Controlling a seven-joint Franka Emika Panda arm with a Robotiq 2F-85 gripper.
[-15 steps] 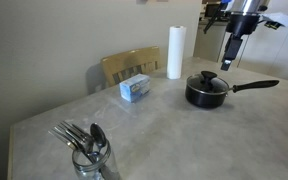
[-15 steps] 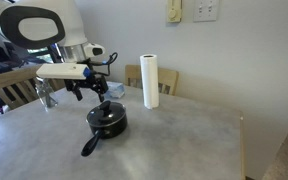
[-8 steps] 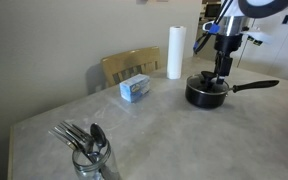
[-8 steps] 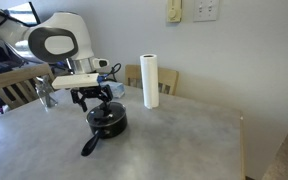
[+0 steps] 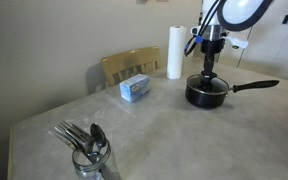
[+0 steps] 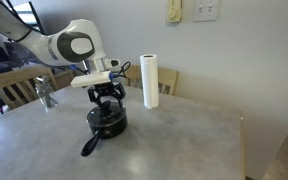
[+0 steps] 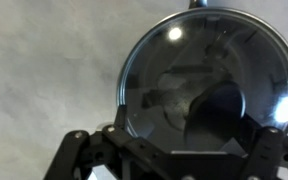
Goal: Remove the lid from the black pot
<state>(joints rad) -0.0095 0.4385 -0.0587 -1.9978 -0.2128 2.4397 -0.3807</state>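
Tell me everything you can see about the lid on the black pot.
The lid is round and made of clear glass with a shiny metal rim. The glass catches bright reflections in the wrist view. It sits flat and closed on the black pot, covering its whole mouth. The gripper hangs directly over the lid's middle; whether it touches the lid cannot be told.

A pale, mottled table fills both exterior views. A white paper towel roll stands upright near its far edge, with a wooden chair tucked in behind the table. A small blue box lies just before the chair. A clear glass of cutlery stands at the near corner. Two wall plates sit high on the wall.
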